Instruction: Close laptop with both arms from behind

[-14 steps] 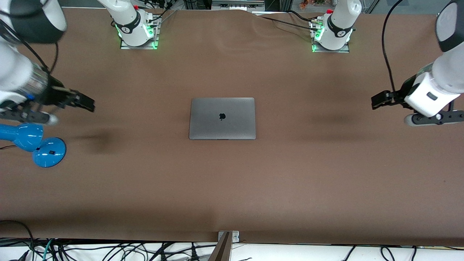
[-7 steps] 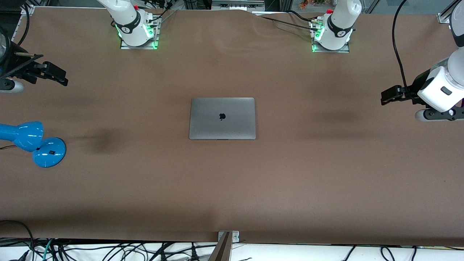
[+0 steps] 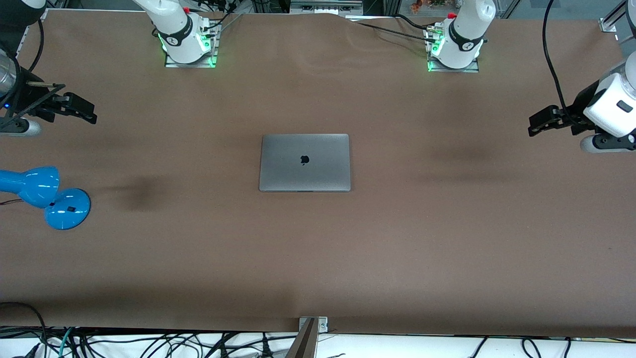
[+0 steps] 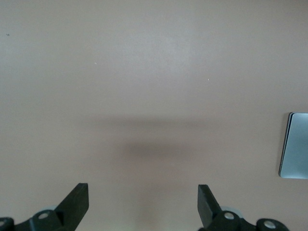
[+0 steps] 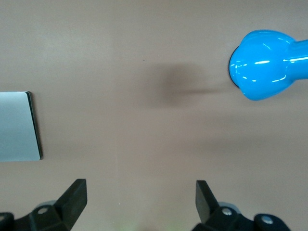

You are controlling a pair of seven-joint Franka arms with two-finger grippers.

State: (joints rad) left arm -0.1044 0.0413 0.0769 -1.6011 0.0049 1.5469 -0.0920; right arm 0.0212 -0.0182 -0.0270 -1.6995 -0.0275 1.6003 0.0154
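Note:
The silver-grey laptop (image 3: 304, 162) lies flat in the middle of the brown table with its lid shut and the dark apple logo facing up. Its edge shows in the left wrist view (image 4: 294, 145) and in the right wrist view (image 5: 18, 126). My left gripper (image 3: 539, 122) is open and empty, up in the air over the left arm's end of the table, well apart from the laptop. My right gripper (image 3: 79, 108) is open and empty over the right arm's end of the table, also well apart from it. Both wrist views show open fingers (image 4: 77, 199) (image 5: 74, 195) over bare table.
A blue desk lamp (image 3: 47, 196) stands near the right arm's end of the table, nearer to the front camera than my right gripper; its head shows in the right wrist view (image 5: 262, 65). The two arm bases (image 3: 186, 37) (image 3: 454, 42) stand along the table's back edge.
Both grippers have drawn away from the laptop toward the table's ends and toward the bases' side. The laptop has not moved.

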